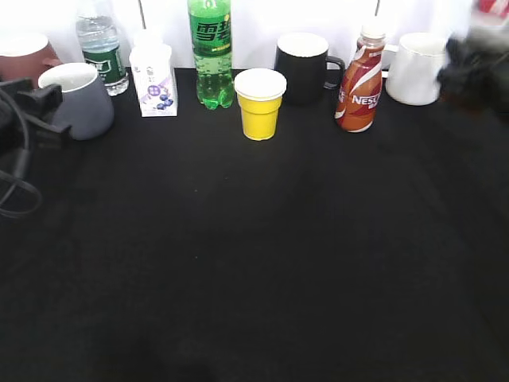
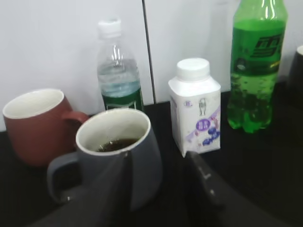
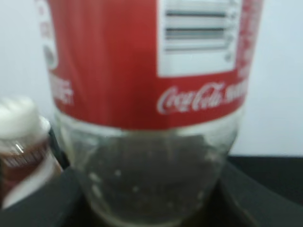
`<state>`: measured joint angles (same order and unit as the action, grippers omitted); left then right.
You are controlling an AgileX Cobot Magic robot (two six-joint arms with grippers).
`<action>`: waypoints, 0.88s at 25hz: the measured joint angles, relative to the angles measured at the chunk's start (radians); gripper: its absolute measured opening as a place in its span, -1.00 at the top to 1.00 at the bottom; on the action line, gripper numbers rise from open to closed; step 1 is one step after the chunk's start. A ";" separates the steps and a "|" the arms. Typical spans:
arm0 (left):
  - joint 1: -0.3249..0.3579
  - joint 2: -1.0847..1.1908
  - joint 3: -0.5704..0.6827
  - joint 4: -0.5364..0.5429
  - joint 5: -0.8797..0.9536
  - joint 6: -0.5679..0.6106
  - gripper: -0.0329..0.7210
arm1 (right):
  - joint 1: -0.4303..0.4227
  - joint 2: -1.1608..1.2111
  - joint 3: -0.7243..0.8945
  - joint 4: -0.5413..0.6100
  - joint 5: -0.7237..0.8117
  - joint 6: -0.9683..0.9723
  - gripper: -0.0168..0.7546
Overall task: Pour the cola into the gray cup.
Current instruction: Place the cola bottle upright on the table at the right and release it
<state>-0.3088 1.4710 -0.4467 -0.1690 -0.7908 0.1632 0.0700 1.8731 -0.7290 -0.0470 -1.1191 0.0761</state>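
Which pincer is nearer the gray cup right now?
Left. The left pincer sits right at the gray cup, fingers at its near side. The right pincer is at the far right edge, beyond the white mug, with the cola.

cola [image 3: 151,94]: clear glossy plastic held between the right gripper's [image 3: 151,208] matt black fingers; smooth red label.
gray cup [image 2: 118,161]: matt ceramic, smooth off-white inside, just ahead of the left gripper's [image 2: 158,189] matt black fingers.
red mug [image 2: 35,123]: matt ceramic, left of that gripper.
green bottle [image 2: 255,66]: shiny clear plastic, to its right.
table [image 1: 254,263]: matt black cloth.
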 joint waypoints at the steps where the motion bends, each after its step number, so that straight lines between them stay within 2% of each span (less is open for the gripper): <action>1: 0.000 -0.005 0.001 0.003 0.032 0.000 0.16 | -0.001 0.054 -0.030 -0.001 -0.014 -0.003 -0.05; 4: 0.000 -0.005 0.001 0.049 0.065 0.000 0.16 | -0.020 0.198 -0.140 -0.023 -0.053 -0.004 -0.05; 9: 0.000 -0.005 0.001 0.053 0.065 0.000 0.16 | -0.023 0.388 -0.308 -0.028 -0.066 0.000 -0.05; 11: 0.000 -0.005 0.001 0.053 0.060 0.000 0.16 | -0.023 0.405 -0.323 -0.031 -0.084 0.000 -0.05; 12: 0.000 -0.005 0.001 0.054 0.053 0.000 0.16 | -0.023 0.408 -0.323 -0.032 -0.090 0.000 -0.06; 17: 0.000 -0.005 0.001 0.054 0.049 0.000 0.16 | -0.023 0.360 -0.227 -0.031 -0.097 -0.002 -0.55; 20: 0.000 -0.005 0.001 0.055 0.057 0.000 0.16 | -0.023 0.265 -0.142 -0.030 -0.068 -0.009 -0.58; 22: 0.000 -0.005 0.001 0.050 0.118 0.000 0.16 | -0.023 0.155 -0.055 -0.030 0.035 -0.010 -0.58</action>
<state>-0.3088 1.4656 -0.4460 -0.1191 -0.6725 0.1632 0.0469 2.0280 -0.7840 -0.0772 -1.0840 0.0659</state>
